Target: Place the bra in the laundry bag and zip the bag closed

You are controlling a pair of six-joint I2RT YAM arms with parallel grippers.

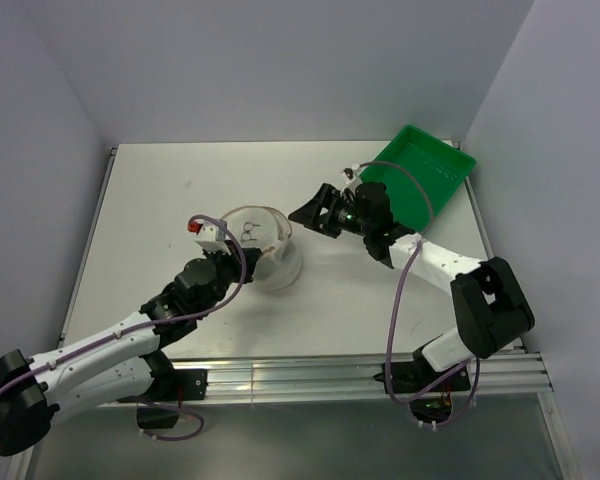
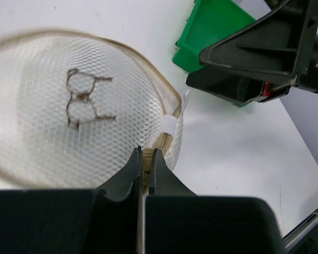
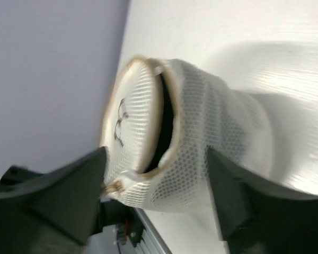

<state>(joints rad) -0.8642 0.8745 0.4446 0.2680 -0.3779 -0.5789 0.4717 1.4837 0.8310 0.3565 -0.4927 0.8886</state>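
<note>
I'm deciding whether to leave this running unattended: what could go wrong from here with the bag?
1. The laundry bag shows a dark gap along its rim, and the right gripper is open and apart from it; a fresh grab at the zip could miss.
2. The left gripper pinches only the thin tan rim, so a hard pull might slip it free or drag the bag.

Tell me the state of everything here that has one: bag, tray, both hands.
laundry bag: standing on the table, lid partly unzipped, a gap showing.
left hand: shut on the bag's tan rim.
right hand: open, holding nothing, apart from the bag.
green tray: upright at the far right corner.
</note>
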